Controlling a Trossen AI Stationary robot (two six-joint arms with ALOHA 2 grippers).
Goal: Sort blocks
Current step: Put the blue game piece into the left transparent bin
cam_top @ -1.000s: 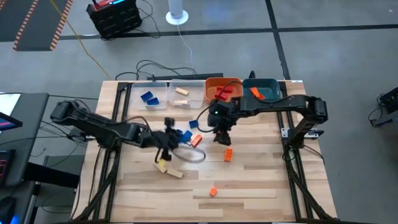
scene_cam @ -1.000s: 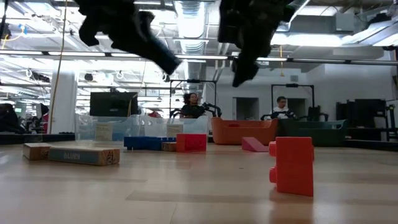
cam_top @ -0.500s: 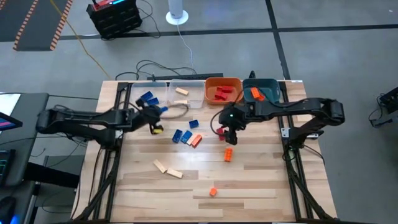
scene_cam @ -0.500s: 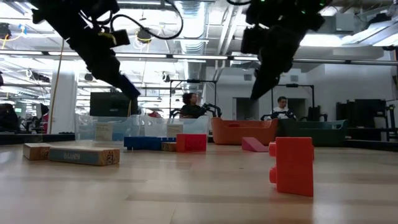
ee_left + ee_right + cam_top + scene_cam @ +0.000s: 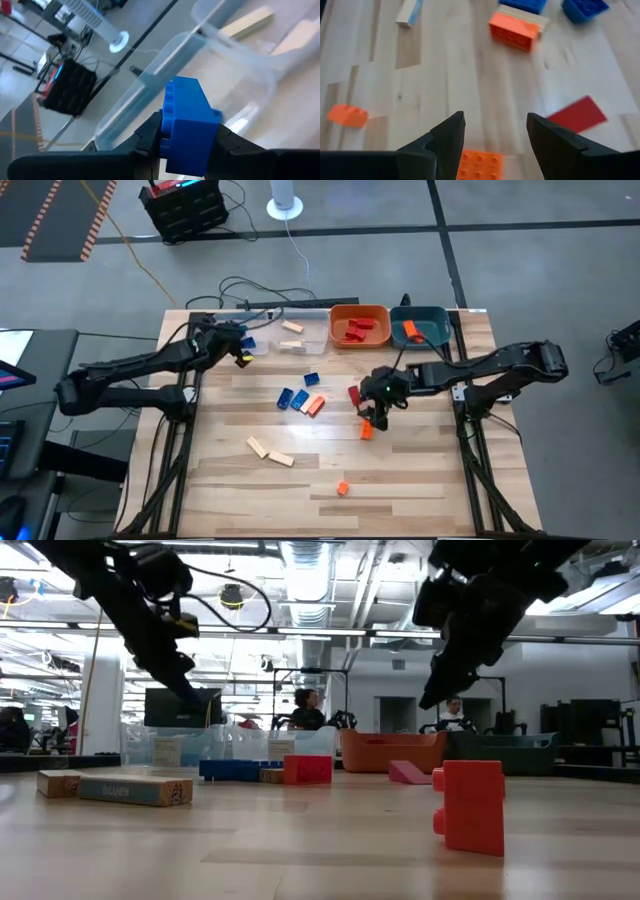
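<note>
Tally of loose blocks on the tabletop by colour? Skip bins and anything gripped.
Blue blocks: 3
Orange blocks: 3
Tan blocks: 3 (one tucked against an orange block)
Red block: 1
Total: 10
Not counted: held blue block in left gripper.

Hidden and cut-off parts

In the right wrist view the orange block (image 5: 479, 165) is cut by the picture's edge below the open right gripper (image 5: 496, 131). In the left wrist view the blue block (image 5: 188, 126) is partly covered by the left gripper (image 5: 187, 145); the clear bin (image 5: 220, 75) is blurred.
</note>
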